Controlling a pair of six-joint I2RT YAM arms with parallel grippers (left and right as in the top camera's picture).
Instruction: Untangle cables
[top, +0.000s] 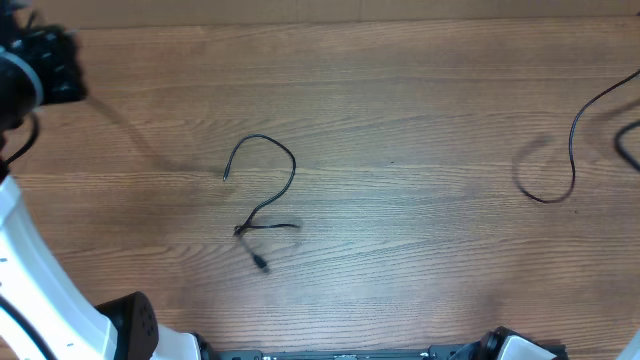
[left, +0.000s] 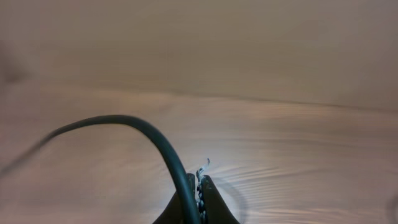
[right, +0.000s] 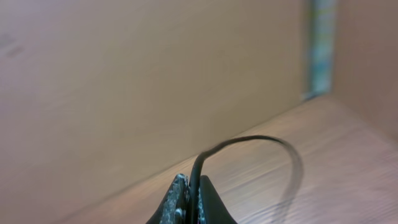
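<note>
Untangling, pulling-apart stage. The left gripper (left: 198, 181), fingers pressed together, pinches a black cord (left: 124, 118). The right gripper (right: 191, 182) likewise nips a second cord (right: 255, 138), which arcs away. On the table (top: 400, 100) a small knotted bunch (top: 243, 229) lies left of centre, and a loose strand (top: 571, 150) curves near the right edge. The next move probably calls for drawing the held cords apart gently, without tightening the knot.

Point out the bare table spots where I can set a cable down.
Widest free patch: the middle of the table, between the knotted cable and the looped cable on the right. The near strip below both cables is also bare. Crowded: the left edge and far-left corner, where the left arm sits.
</note>
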